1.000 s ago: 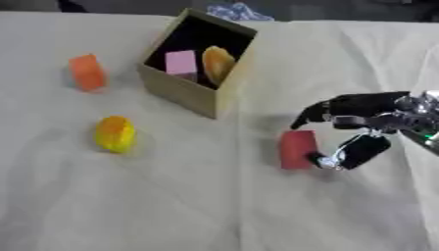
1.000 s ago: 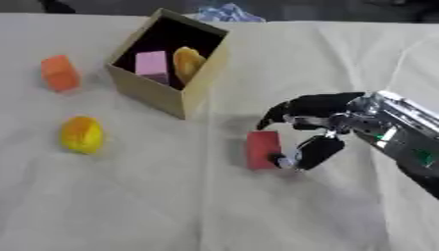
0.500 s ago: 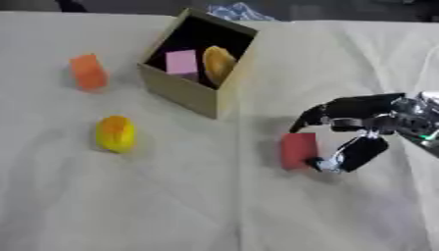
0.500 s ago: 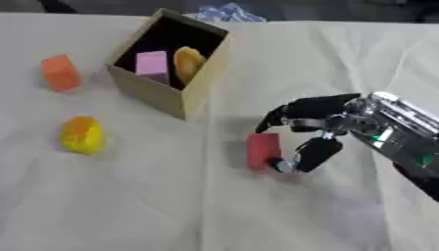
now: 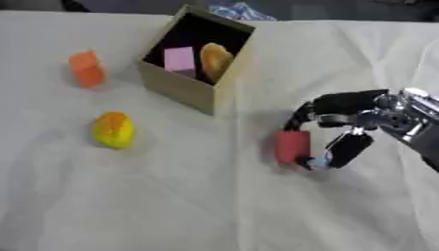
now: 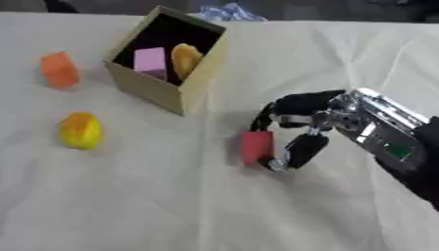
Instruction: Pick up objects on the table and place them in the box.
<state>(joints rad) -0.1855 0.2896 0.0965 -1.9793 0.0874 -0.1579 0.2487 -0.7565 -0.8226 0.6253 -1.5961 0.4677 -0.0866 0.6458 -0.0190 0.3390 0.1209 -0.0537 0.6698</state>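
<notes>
**Red block caught between fingers and thumb as sorting nears its next lift**

Red block (image 5: 291, 145) stands on the cloth-covered table (image 5: 171, 206), touching the left side of the robot's right hand (image 6: 313, 122), whose dark fingers (image 5: 302, 113) arch over its top while the thumb (image 5: 346, 148) curls in low at its right flank. The hand is closing round the block in a pinch; whether the block has left the cloth cannot be told.

Well to the left of the hand lie two things not yet collected: an orange block (image 5: 86, 68), upright on the cloth, and nearer the camera a rounded yellow-orange piece (image 5: 113, 129) shaped like a small fruit. Between them and the hand, up and to its left, stands the open cardboard box (image 5: 184, 90), tilted askew to the view, with a pink block (image 5: 179, 59) and an orange-yellow rounded piece (image 5: 215, 61) already inside.

By its look the red block is a light, stiff toy piece with flat matte faces and softened corners, unlikely to break if dropped. Those flat opposite sides seem the best purchase, taken around mid-height so it does not pivot out of the pinch; the smooth faces could slip if held only at an edge. The left hand appears in neither view.
</notes>
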